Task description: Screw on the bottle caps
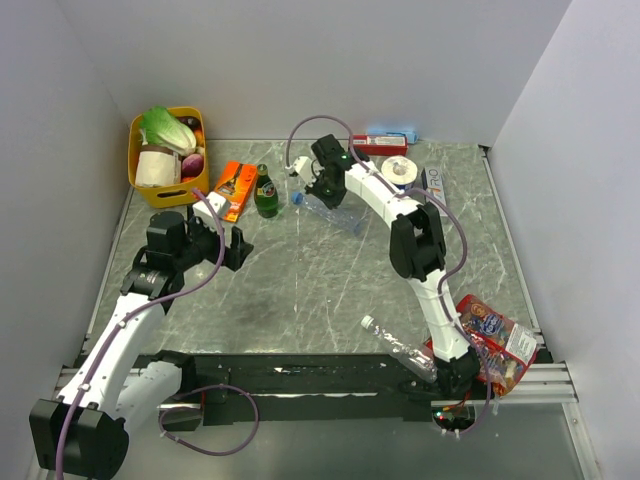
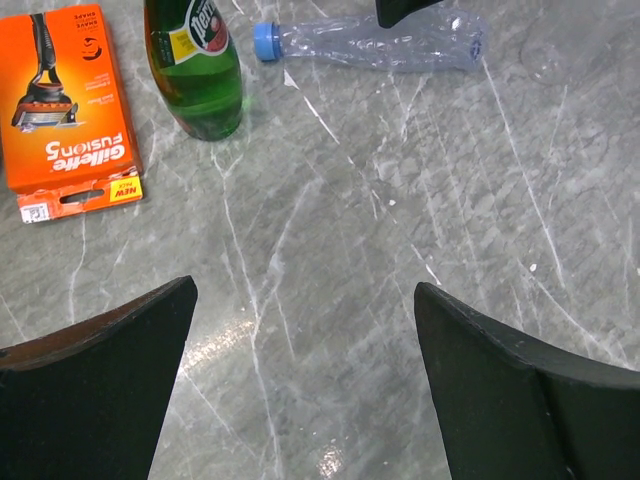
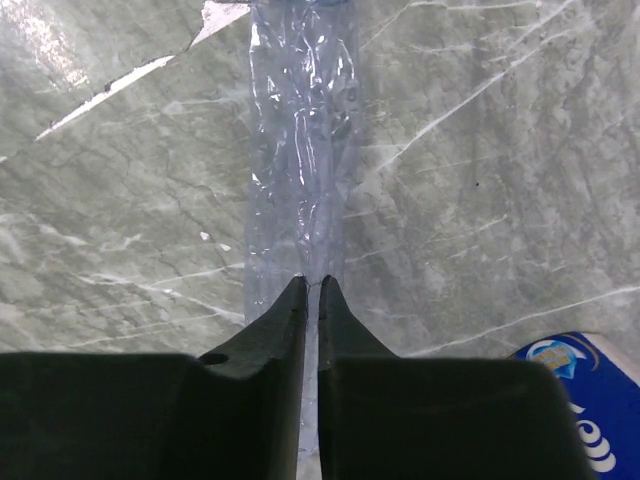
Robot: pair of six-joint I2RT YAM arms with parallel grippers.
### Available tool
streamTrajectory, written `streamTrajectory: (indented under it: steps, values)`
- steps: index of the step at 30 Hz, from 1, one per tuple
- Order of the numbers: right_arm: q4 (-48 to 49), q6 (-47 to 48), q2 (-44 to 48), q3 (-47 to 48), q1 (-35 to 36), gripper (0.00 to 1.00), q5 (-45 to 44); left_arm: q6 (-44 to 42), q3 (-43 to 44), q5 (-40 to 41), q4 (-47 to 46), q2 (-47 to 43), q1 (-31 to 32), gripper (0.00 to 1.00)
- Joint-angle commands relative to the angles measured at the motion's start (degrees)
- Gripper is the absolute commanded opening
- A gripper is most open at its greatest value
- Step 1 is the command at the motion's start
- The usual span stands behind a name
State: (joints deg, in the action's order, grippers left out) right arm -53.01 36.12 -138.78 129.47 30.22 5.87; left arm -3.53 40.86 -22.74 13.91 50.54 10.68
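Note:
A clear crumpled bottle (image 1: 332,212) lies on its side at the back of the table, with a blue bottle cap (image 1: 297,198) on its neck. In the left wrist view the same bottle (image 2: 400,45) and cap (image 2: 265,40) lie at the top. My right gripper (image 1: 322,190) is down on this bottle. In the right wrist view its jaws (image 3: 311,282) are pinched almost together on the bottle's thin wall (image 3: 300,130). A second clear bottle (image 1: 400,345) lies near the front right, a white cap on its neck. My left gripper (image 2: 305,330) hangs open over bare table.
A dark green glass bottle (image 1: 265,192) and an orange razor box (image 1: 235,188) stand left of the blue-capped bottle. A yellow basket (image 1: 165,150) of groceries fills the back left corner. A tape roll (image 1: 402,170) lies at the back, a snack bag (image 1: 500,345) front right.

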Motion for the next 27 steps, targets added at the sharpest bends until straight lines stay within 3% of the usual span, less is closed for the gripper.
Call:
streamTrajectory:
  steps: [1,10,19,27]
  values:
    - [-0.3,-0.9,4.7,-3.1,-0.1,0.06,1.5,2.8,2.6,-1.9,-4.6,0.4,-0.4,0.96]
    - [-2.8,-9.4,21.9,-8.7,0.1,0.0,14.6,9.6,6.5,-3.6,-8.4,4.2,-0.3,0.96]
    - [2.1,-14.9,37.6,-19.4,0.3,0.0,32.3,22.9,9.1,-15.6,-15.7,6.8,-0.5,0.96]
    - [5.7,-14.7,41.4,-25.4,0.4,0.0,37.8,33.3,11.1,-21.7,-21.2,9.0,-0.9,0.96]
